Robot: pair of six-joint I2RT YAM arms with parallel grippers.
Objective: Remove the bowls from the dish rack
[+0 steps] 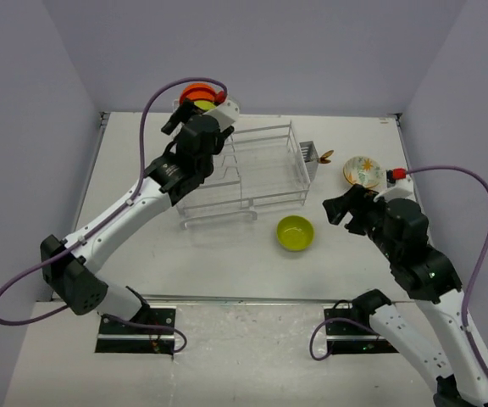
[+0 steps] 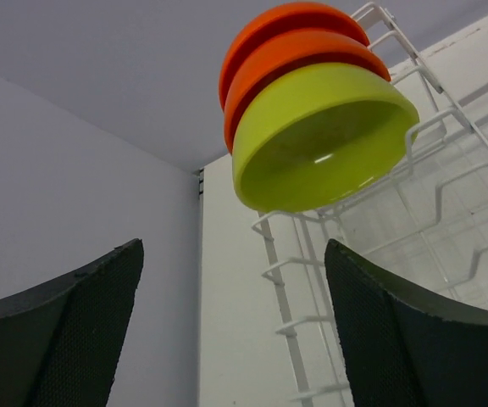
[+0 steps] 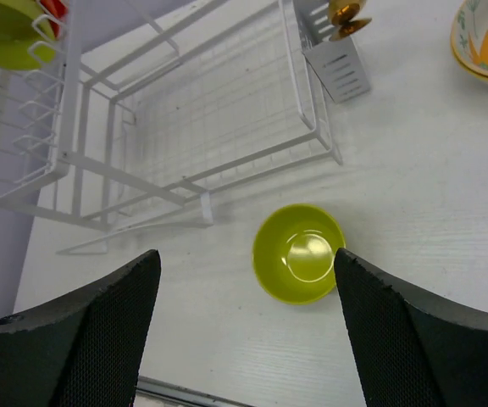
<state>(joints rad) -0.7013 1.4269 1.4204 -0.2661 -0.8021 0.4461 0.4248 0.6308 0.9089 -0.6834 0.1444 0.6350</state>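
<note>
The white wire dish rack [image 1: 265, 170] stands at the back of the table. In its taller slotted end at the left stand two orange-red bowls [image 2: 291, 38] and one lime-green bowl [image 2: 320, 136] on edge, nested. My left gripper [image 2: 231, 331] is open and empty, just below and in front of them. A second lime-green bowl [image 1: 296, 232] sits upright on the table in front of the rack; it also shows in the right wrist view [image 3: 299, 253]. The flower-patterned bowl [image 1: 363, 171] sits on the table right of the rack. My right gripper [image 3: 248, 331] is open and empty above the table near the green bowl.
A small cutlery basket [image 3: 335, 61] hangs on the rack's right end with a brown-gold utensil [image 3: 348, 14] in it. Lavender-grey walls stand at the back and both sides. The table's near edge [image 3: 193, 394] shows at the bottom of the right wrist view.
</note>
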